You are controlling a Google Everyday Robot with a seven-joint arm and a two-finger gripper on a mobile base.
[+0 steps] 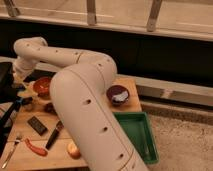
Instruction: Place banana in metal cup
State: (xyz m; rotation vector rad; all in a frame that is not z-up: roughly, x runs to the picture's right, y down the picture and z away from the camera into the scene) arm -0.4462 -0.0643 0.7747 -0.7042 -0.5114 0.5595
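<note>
The large cream-white robot arm [90,107] hides much of the wooden table [37,155]; the dark tool [11,100] is at the left edge, partly cut off. The slender pale-yellow banana cannot be made out. The small dark metal cup [30,105] stands below the red bowl [41,86], beside the tool.

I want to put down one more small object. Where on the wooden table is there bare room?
Bare wood lies between the black block, the knife and the red pepper. The green tray also looks bare. It is crowded at the left edge, by the red bowl and the hand.
</note>
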